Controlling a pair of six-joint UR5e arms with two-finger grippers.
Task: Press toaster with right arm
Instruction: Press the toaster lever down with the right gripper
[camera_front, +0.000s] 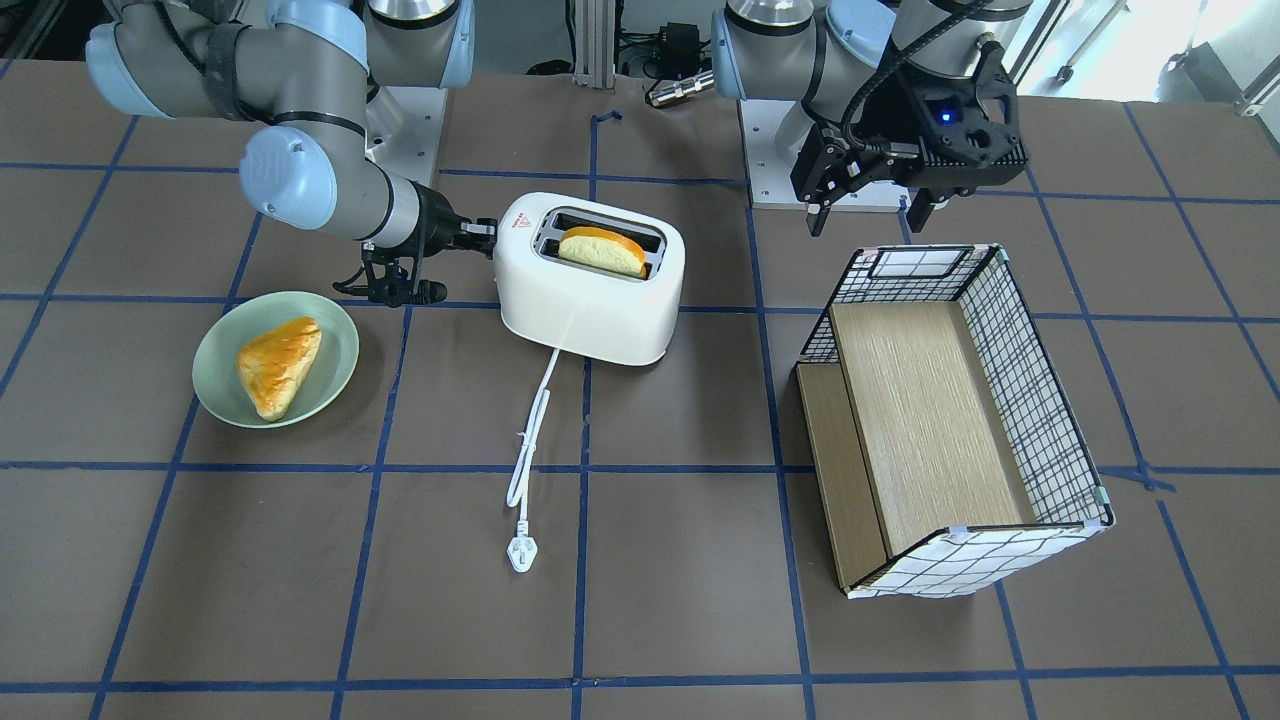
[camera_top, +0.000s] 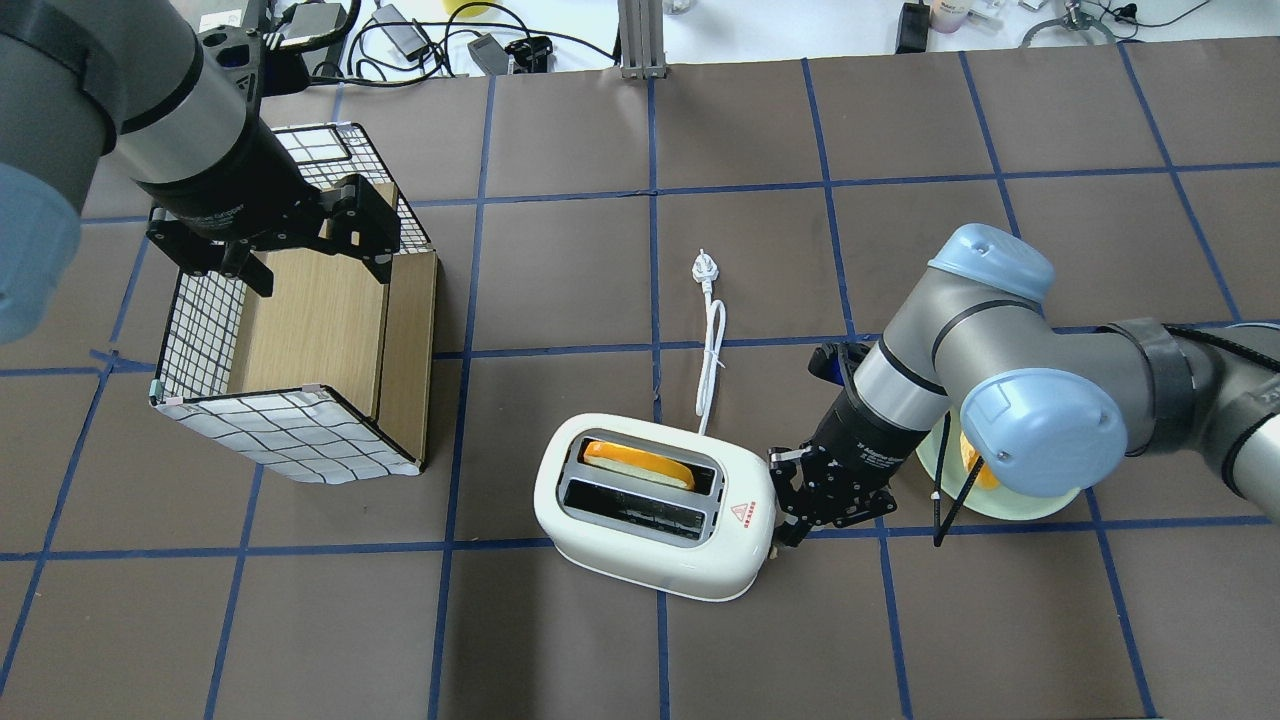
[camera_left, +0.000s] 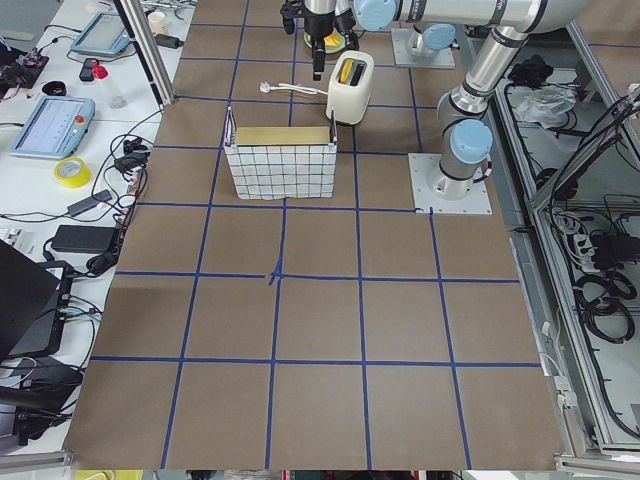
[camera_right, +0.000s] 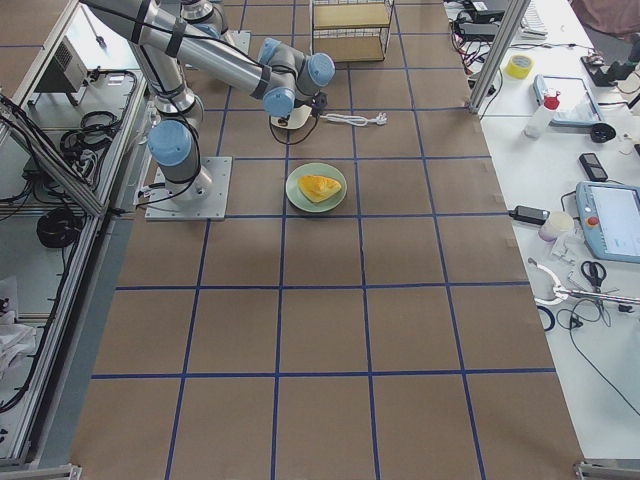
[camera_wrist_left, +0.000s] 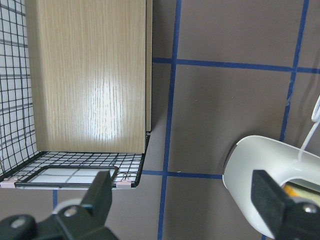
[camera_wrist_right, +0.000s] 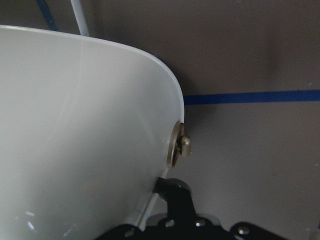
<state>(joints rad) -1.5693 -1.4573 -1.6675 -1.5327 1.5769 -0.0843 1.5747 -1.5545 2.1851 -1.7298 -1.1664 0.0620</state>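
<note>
The white two-slot toaster (camera_front: 590, 310) stands mid-table with a slice of bread (camera_front: 600, 250) in one slot; it also shows in the overhead view (camera_top: 650, 550). Its white cord (camera_front: 535, 420) trails across the table. My right gripper (camera_front: 485, 236) is shut and empty, its tip against the toaster's end wall, as the overhead view (camera_top: 782, 530) also shows. In the right wrist view the gripper (camera_wrist_right: 172, 189) sits just beside the small grey knob (camera_wrist_right: 182, 145) on the toaster (camera_wrist_right: 75, 125). My left gripper (camera_front: 868, 212) hangs open and empty over the basket.
A wire basket (camera_front: 1040, 400) with wooden shelves lies on its side under the left gripper. A green plate (camera_front: 215, 385) with a piece of bread (camera_front: 278, 365) sits below the right arm's wrist. The plug (camera_front: 521, 553) lies toward the operators' side.
</note>
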